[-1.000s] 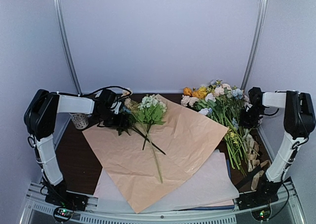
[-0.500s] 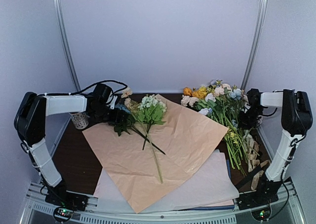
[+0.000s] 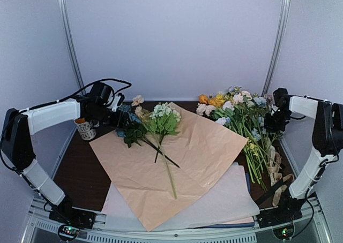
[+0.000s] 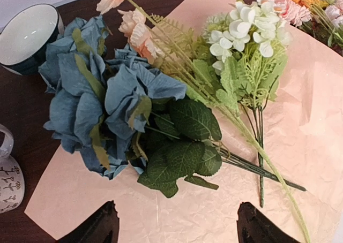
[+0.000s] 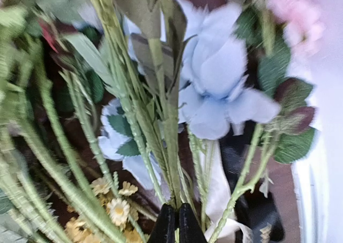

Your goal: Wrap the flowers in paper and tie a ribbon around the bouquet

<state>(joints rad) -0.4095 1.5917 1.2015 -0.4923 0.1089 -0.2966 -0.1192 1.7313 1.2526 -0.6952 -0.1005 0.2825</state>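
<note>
Left tool (image 4: 177, 228), spread, shows only two dark fingertips (image 4: 99, 229) at the frame edge. Just ahead of it, long-stemmed white, pink and dusty-blue flowers (image 4: 128, 93) lie on creased peach-tan paper (image 4: 311, 120). Right tool (image 5: 177, 226), pressed together, sits among the blurred green stems of the loose bunch (image 5: 161, 120); whether it pinches a stem is unclear.

L fingers (image 4: 102, 227) apart, R fingers (image 5: 165, 225) together
</note>
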